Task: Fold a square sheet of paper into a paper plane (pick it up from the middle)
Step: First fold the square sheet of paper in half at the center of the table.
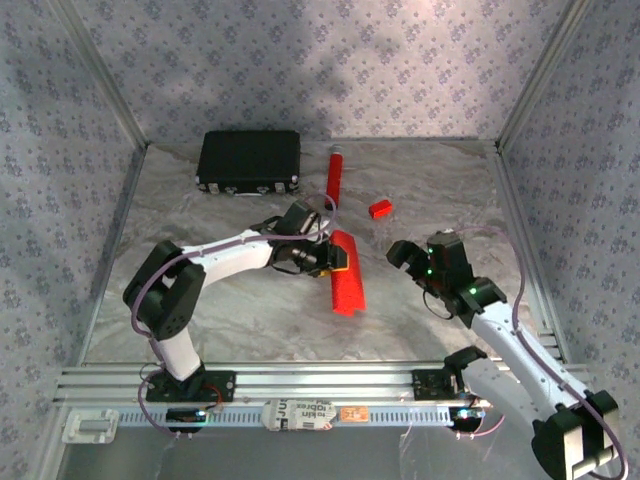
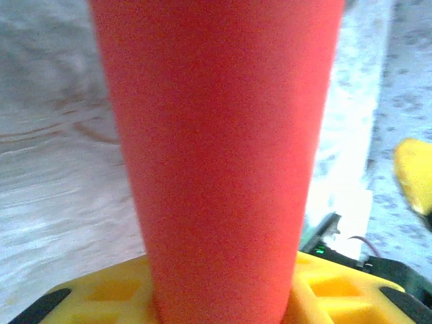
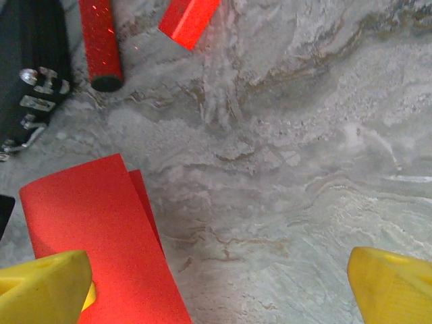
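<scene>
Where left gripper (image 1: 337,258) reaches, folded red paper (image 1: 348,285), seemingly between its jaws

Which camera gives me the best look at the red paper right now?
Top external: the red paper shows along its whole length, a folded strip. Left wrist has it too close, a blurred red band. Right wrist catches one end at its lower left, layers visible.
</scene>
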Motion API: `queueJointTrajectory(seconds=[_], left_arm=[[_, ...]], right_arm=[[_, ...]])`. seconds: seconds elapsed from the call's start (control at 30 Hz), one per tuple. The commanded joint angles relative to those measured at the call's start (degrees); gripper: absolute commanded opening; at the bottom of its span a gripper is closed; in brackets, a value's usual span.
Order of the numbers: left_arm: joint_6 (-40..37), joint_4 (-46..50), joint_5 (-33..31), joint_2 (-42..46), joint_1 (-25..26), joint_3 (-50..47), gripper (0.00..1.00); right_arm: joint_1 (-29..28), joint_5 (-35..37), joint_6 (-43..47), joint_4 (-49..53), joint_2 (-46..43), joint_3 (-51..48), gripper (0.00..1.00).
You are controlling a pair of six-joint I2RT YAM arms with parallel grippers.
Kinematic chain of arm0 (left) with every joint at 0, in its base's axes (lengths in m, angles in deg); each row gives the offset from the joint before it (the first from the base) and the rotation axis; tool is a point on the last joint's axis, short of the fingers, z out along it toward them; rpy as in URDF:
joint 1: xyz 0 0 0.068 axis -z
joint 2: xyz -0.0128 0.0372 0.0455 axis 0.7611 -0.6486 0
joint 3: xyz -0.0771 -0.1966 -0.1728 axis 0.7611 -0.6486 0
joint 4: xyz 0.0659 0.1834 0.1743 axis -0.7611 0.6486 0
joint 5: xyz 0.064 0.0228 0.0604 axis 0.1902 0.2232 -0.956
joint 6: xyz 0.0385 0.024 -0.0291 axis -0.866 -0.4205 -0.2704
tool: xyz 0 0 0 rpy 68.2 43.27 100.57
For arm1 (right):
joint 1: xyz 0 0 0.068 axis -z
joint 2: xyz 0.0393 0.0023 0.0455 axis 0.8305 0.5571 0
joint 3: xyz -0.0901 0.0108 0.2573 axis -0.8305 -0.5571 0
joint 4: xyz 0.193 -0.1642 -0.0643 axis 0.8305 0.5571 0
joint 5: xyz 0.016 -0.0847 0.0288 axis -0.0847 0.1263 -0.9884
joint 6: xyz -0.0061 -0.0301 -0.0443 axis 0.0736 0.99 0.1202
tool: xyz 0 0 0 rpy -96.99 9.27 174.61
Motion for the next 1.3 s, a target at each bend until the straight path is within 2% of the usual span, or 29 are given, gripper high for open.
queueJointTrajectory(seconds=[0.0,0.07,0.1,0.27,0.4,0.47,0.5,0.7,0.87,1.03,1.17,1.27], left_arm=[[7.24,-13.34,7.96,1.95,0.44,-2.34,0.39],[11.33,-20.58,10.60,1.02,0.51,-4.06,0.39],[11.33,-20.55,10.67,0.65,0.49,-4.18,0.39],[3.49,-9.97,6.47,-0.97,0.30,-3.48,0.38],[3.00,-10.13,5.31,-3.13,-0.48,-5.38,0.38],[3.26,-11.05,5.35,-4.10,-0.91,-6.15,0.37],[3.28,-11.37,5.28,-4.40,-1.05,-6.33,0.37],[1.55,-9.80,3.88,-6.00,-2.55,-6.22,0.37],[2.54,-9.87,3.33,-6.86,-3.65,-6.82,0.37],[2.21,-9.06,2.74,-7.17,-3.89,-6.89,0.37],[1.53,-7.38,1.63,-7.25,-3.87,-6.64,0.37],[1.23,-6.45,1.19,-6.85,-3.92,-6.49,0.39]], right_arm=[[0.09,1.62,2.85,-2.79,-3.83,-2.40,0.99],[-0.05,-1.42,5.44,-6.08,-6.58,-4.41,0.99],[0.02,-2.83,6.08,-6.82,-7.35,-5.12,0.99],[0.66,-8.31,6.56,-4.80,-7.11,-5.02,0.99],[0.57,-12.62,5.35,-5.82,-4.60,-5.55,0.96],[0.39,-12.91,4.72,-4.96,-3.41,-5.21,0.94],[0.30,-12.84,4.39,-4.45,-3.00,-5.04,0.99],[-0.02,-12.42,3.36,-2.82,-0.47,-4.46,0.99],[-1.20,-3.35,4.34,5.85,3.87,1.11,0.99],[-1.60,-4.85,5.25,-0.06,3.95,-1.22,0.99],[-1.78,-9.72,5.83,-6.47,4.12,-4.18,0.99],[-1.73,-12.86,7.65,-6.60,5.47,-3.82,0.99]])
